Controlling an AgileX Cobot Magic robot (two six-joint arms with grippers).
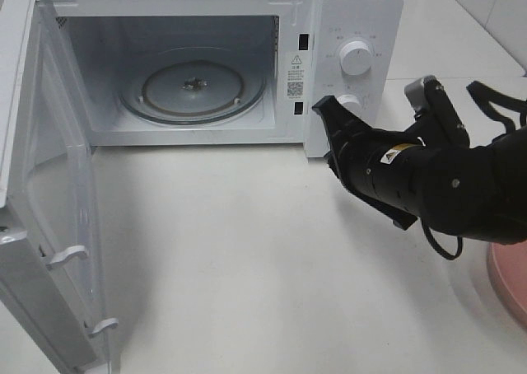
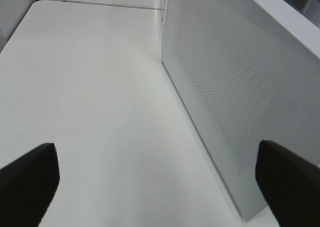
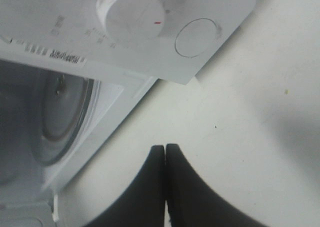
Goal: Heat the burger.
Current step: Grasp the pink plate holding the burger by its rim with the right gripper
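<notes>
Exterior high view: white microwave [image 1: 346, 28] sits at the back of a white table [image 1: 247, 250]. Its door [image 1: 49, 201] is swung fully open to the left. Cavity is lit, w/ the glass turntable [image 1: 193, 86] bare inside. Control panel on the right has an upper knob [image 1: 356, 58] and a lower knob [image 1: 352, 102]. The right gripper [image 1: 321, 106] comes in from the right on a black arm, fingers pressed together, tip just beside the lower knob and near the cavity's right edge; can't tell if it touches. It carries nothing. A pink plate [image 1: 510, 287] shows at the right edge, mostly cut off. The burger isn't visible in this view or in either wrist view, so its place can't be told.

Left wrist view: left gripper [image 2: 160, 187] is spread wide, w/ one dark fingertip [image 2: 27, 182] at each lower corner and only table [image 2: 85, 87] btwn them. The door's perforated white panel [image 2: 235, 97] stands just beside it, edge down near the tabletop. Nothing held.

Right wrist view: right gripper [image 3: 165, 187] has both fingers shut tight, no gap, above bare table [image 3: 250, 137]. Ahead is the panel's corner w/ a knob [image 3: 130, 12] bearing a red tick and a flat round button [image 3: 197, 37] next to it. Part of the turntable [image 3: 60, 117] shows through the opening, blurred.
</notes>
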